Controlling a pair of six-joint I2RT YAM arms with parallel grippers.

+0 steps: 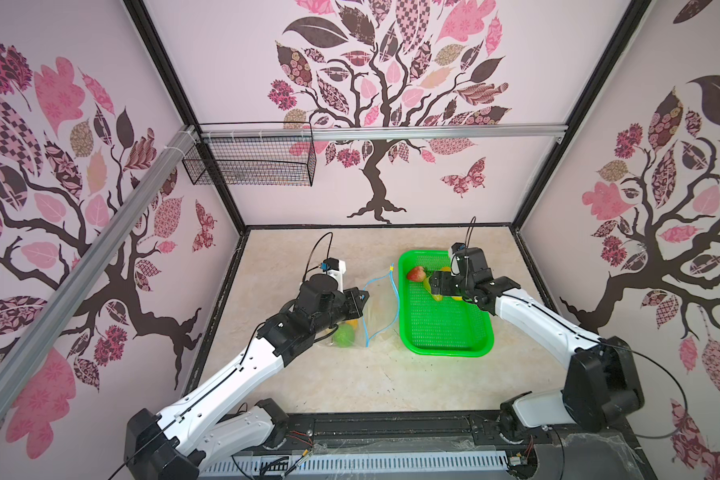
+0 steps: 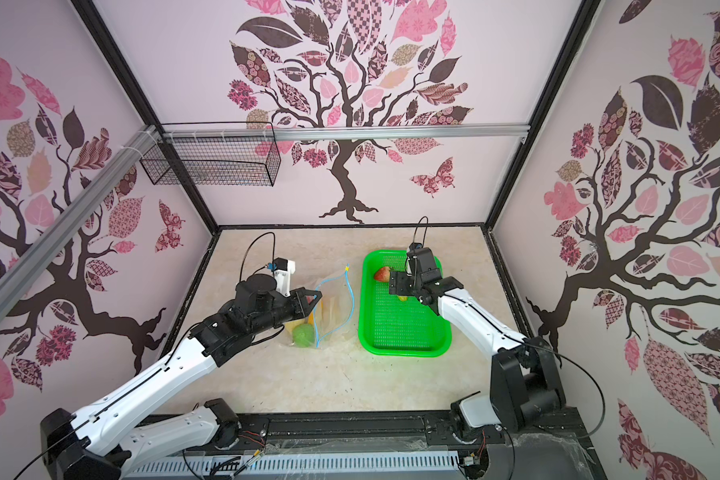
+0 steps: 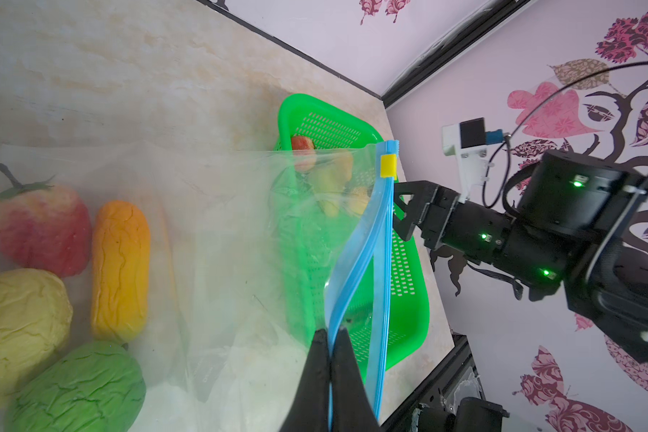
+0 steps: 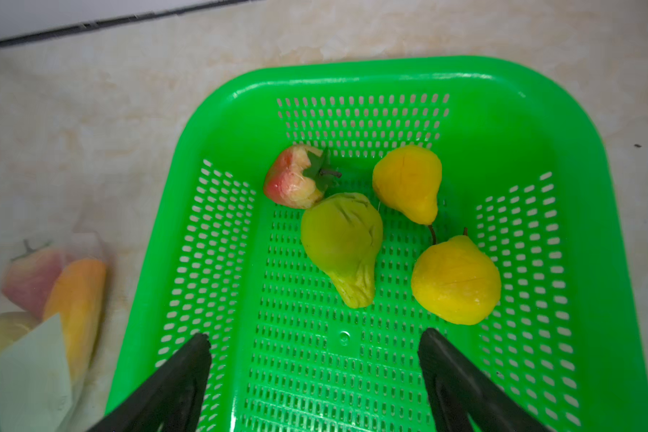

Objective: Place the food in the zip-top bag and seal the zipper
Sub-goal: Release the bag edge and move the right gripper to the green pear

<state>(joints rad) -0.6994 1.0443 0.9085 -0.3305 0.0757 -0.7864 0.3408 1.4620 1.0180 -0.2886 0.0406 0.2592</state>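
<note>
Left end effector [image 3: 330,333] is clamped tight on one lip of the zipper [image 3: 369,239], which runs lengthwise straight away from it to the yellow slider tab [image 3: 388,165]. Zip-top bag [image 3: 221,232] lies on the surface [image 3: 128,74] right beside it. Right end effector [image 4: 314,334] hangs spread wide, empty, over the green basket [image 4: 539,112]; green pear [image 4: 343,243] just ahead points its narrow end back at it.
</note>
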